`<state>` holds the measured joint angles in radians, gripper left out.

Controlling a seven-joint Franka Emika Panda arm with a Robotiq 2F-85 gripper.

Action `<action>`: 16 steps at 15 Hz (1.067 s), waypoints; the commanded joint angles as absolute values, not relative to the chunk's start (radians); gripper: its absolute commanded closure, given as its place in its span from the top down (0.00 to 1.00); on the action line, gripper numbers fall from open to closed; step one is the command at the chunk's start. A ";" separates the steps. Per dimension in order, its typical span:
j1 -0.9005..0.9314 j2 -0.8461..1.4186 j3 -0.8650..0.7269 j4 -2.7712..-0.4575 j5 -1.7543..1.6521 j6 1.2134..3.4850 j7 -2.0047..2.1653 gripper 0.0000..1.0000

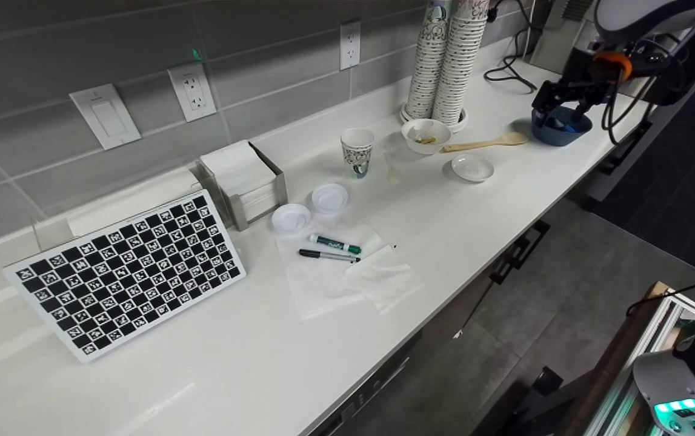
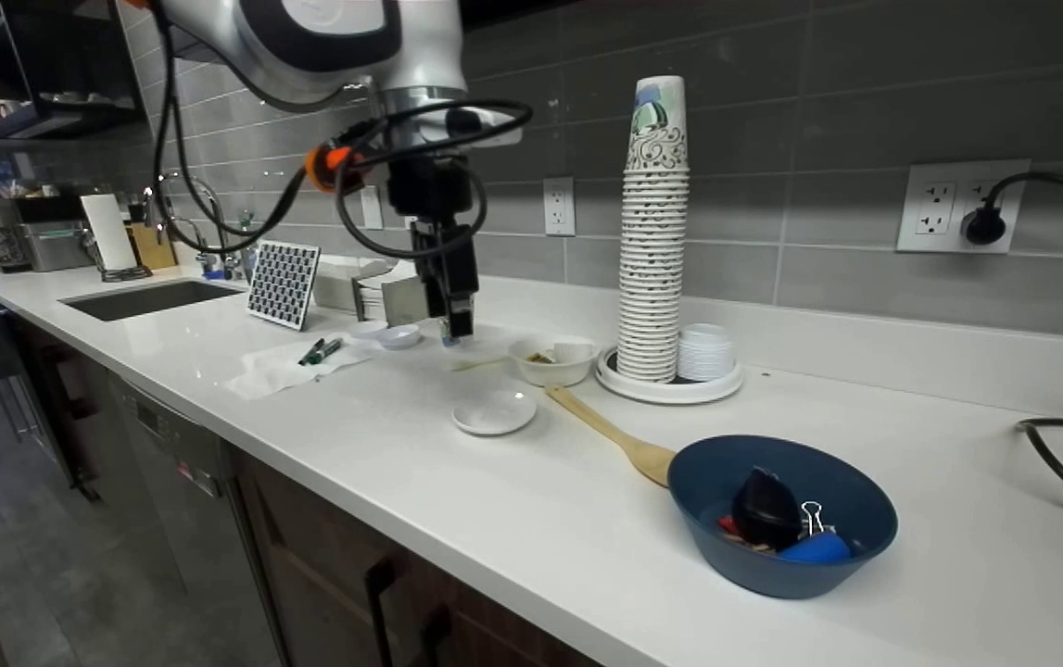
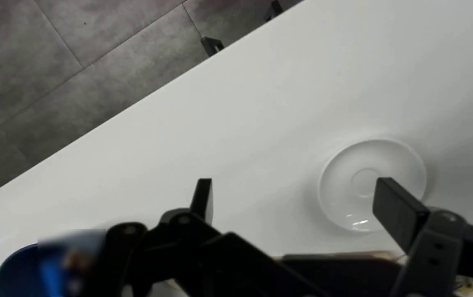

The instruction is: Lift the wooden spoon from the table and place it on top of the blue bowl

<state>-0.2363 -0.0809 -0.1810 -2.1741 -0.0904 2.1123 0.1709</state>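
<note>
Gripping the wooden spoon [image 2: 613, 431], right of centre in an exterior view, likely called for straddling it squarely, crosswise, before closing. The jaws hung apart, empty, above the surface [image 2: 457, 482].

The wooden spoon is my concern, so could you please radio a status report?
Gripper open, nothing between its fingers. Wooden spoon lying on table, beside blue bowl. Black object and blue object inside it may crowd placement.

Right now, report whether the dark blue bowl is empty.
Not empty: an exterior view shows a black object, a blue item and a binder clip inside the dark blue bowl.
</note>
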 commanded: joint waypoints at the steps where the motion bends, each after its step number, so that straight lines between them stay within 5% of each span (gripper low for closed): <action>1: -0.229 -0.047 -0.195 -2.141 -0.091 2.108 0.173 1.00; 7: -0.222 -0.038 -0.185 -2.128 -0.089 2.062 0.267 1.00; 16: -0.244 0.280 -0.248 -1.813 0.031 1.959 0.607 1.00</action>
